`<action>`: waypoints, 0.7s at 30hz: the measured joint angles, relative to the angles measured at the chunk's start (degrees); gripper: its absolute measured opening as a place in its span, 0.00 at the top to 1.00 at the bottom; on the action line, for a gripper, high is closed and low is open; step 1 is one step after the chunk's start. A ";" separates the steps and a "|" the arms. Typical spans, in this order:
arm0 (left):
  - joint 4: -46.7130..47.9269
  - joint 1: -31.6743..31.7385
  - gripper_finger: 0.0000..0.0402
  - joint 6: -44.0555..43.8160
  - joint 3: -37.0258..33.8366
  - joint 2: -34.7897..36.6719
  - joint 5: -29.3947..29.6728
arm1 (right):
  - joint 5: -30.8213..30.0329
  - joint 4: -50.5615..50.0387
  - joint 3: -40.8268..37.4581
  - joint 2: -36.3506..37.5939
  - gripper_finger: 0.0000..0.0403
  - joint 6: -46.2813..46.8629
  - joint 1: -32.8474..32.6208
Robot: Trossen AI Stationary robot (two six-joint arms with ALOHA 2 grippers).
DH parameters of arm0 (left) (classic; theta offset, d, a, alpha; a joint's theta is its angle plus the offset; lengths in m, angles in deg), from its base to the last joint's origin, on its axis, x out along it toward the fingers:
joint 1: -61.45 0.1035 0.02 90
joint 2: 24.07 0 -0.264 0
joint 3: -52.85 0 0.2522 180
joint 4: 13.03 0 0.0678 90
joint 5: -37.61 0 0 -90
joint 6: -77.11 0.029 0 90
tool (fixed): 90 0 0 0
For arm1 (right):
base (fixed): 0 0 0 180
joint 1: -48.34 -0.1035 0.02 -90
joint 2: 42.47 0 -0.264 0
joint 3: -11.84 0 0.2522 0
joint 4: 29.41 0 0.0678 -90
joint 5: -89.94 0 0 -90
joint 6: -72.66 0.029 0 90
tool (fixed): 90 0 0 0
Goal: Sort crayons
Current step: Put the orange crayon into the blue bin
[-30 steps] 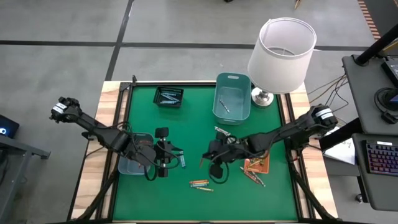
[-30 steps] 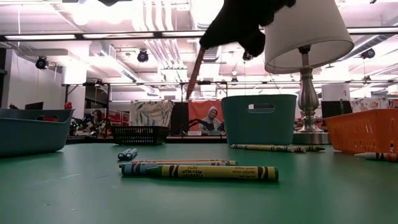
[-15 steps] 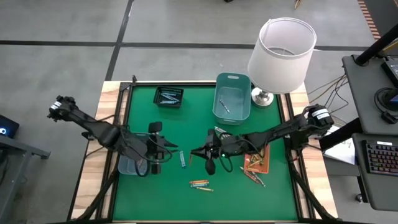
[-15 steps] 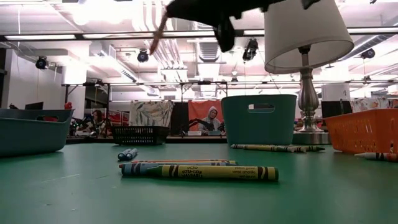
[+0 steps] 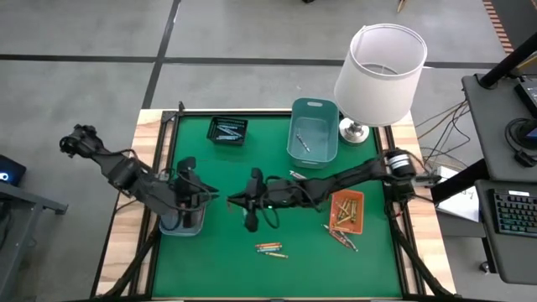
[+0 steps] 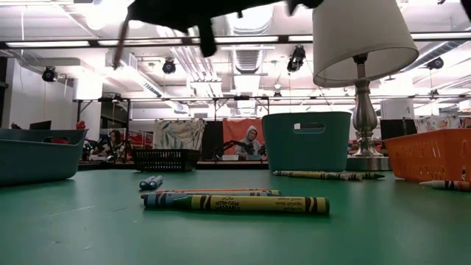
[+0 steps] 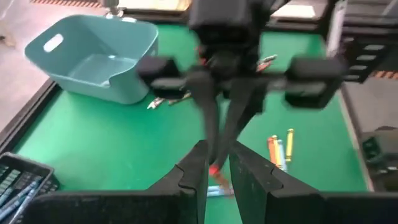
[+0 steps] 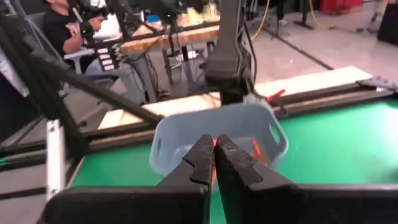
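Note:
My right gripper (image 5: 232, 200) reaches across the green table toward the left and is shut on a brownish-orange crayon (image 6: 120, 46), high above the table. Facing it, my left gripper (image 5: 204, 196) is slightly open and empty at the light blue tray (image 5: 178, 223), which holds orange crayons (image 8: 256, 149). Loose crayons lie flat on the table near the front (image 5: 268, 247), by the teal tray (image 5: 299, 176) and beside the orange tray (image 5: 342, 239). Two blue crayons (image 6: 151, 182) lie left of the middle. My left gripper holds nothing between its two fingers; a small gap shows between the fingertips. The fingers slant down toward the table's right. My right gripper pinches the brownish-orange crayon by one end (image 5: 228, 200) between its two fingers, coming level from the table's right. The rest of the crayon sticks out past the fingertips and slants down, lifted clear of the table.
A black tray (image 5: 227, 131) and a teal tray (image 5: 314, 134) stand at the far edge, an orange tray (image 5: 347, 210) at the right. A lamp with a white shade (image 5: 380, 67) stands at the far right corner. People sit in the room beyond.
My right gripper has gone toward the table's left edge with its crayon and tipped up to level. My left gripper has risen and drawn back toward the left edge, to the light blue tray, holding nothing.

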 joint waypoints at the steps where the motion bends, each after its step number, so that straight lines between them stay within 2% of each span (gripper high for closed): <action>1: -0.06 -0.52 0.88 0.02 0.38 0.63 0.10 | 0.13 -0.08 2.05 -1.55 0.98 -0.52 0.35; 5: -0.42 -2.57 0.88 0.22 1.70 3.05 1.97 | 2.94 0.00 10.92 -8.01 0.98 -1.35 1.86; 12: -0.44 -4.66 0.88 0.45 4.29 5.60 3.19 | 2.91 -0.71 25.41 -19.78 0.98 -2.23 3.73; 17: -0.23 -5.57 0.88 1.95 4.97 6.14 3.14 | 2.90 -0.82 33.35 -26.80 0.98 -2.79 4.02; 21: -0.01 -5.72 0.88 1.97 4.83 6.25 3.00 | 2.78 -0.86 36.65 -30.41 0.98 -2.84 4.19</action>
